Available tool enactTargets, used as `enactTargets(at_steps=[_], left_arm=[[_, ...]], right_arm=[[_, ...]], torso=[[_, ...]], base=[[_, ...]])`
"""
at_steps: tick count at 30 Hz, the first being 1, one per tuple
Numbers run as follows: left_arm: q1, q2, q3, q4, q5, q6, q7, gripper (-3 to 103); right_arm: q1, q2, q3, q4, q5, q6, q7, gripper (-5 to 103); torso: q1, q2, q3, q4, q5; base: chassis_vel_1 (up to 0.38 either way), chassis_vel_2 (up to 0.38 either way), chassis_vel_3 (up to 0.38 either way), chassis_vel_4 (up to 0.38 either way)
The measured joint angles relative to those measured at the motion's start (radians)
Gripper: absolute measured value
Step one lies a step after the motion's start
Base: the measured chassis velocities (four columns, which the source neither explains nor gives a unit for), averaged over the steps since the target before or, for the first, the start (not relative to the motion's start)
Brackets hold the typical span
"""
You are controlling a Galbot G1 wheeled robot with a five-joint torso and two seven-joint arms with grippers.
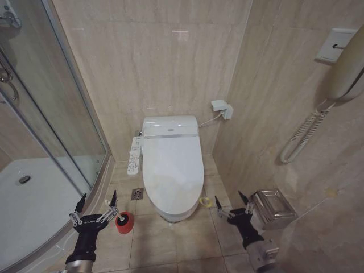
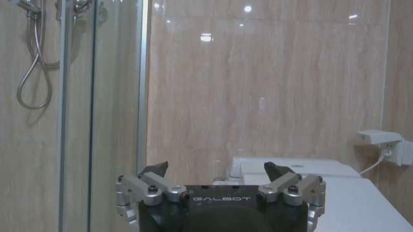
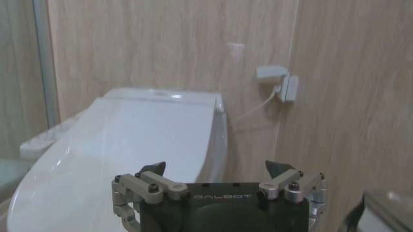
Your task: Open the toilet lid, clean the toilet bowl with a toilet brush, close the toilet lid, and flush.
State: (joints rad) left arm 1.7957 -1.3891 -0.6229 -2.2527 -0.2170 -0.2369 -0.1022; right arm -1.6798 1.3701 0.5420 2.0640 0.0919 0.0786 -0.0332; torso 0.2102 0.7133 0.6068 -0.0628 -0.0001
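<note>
Bathroom: toilet lid [image 1: 172, 162] down (bowl hidden); claws spread.

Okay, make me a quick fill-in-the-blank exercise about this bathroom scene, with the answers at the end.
1. The toilet lid is ____ over the bowl.
2. The small red toilet brush holder stands on the floor next to the ____ pincer.
3. Both the left pincer and the right pincer have their fingers ____ and hold nothing.
4. The wall socket is mounted on the wall beside the toilet's ____.

Missing words: closed; left; open; tank
</note>
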Motion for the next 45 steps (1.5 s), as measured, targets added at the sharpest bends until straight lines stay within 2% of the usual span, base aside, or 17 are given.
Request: enactTargets(at_steps=[8,17,37,45], left_arm=[[0.0,0.0,0.0,0.0,0.0,0.0,0.0,100],[0.0,0.0,0.0,0.0,0.0,0.0,0.0,100],[0.0,0.0,0.0,0.0,0.0,0.0,0.0,100],[0.0,0.0,0.0,0.0,0.0,0.0,0.0,100]], right_arm=[[0.064,0.019,-0.035,-0.155,-0.025,0.044,-0.039,100],[0.176,0.033,-0.065,-0.308,-0.059,0.058,-0.02,100],[0.41,0.093,-0.066,-0.695,-0.122,0.156,-0.022,100],[0.469,0.08,-0.056,-0.728,-0.11,0.156,-0.018,100]], torso=[[0.0,0.0,0.0,0.0,0.0],[0.0,0.0,0.0,0.0002,0.0],[0.0,0.0,0.0,0.0,0.0002],[0.0,0.0,0.0,0.0001,0.0002]], base=[[0.0,0.0,0.0,0.0],[0.0,0.0,0.0,0.0],[0.0,0.0,0.0,0.0],[0.0,0.0,0.0,0.0]])
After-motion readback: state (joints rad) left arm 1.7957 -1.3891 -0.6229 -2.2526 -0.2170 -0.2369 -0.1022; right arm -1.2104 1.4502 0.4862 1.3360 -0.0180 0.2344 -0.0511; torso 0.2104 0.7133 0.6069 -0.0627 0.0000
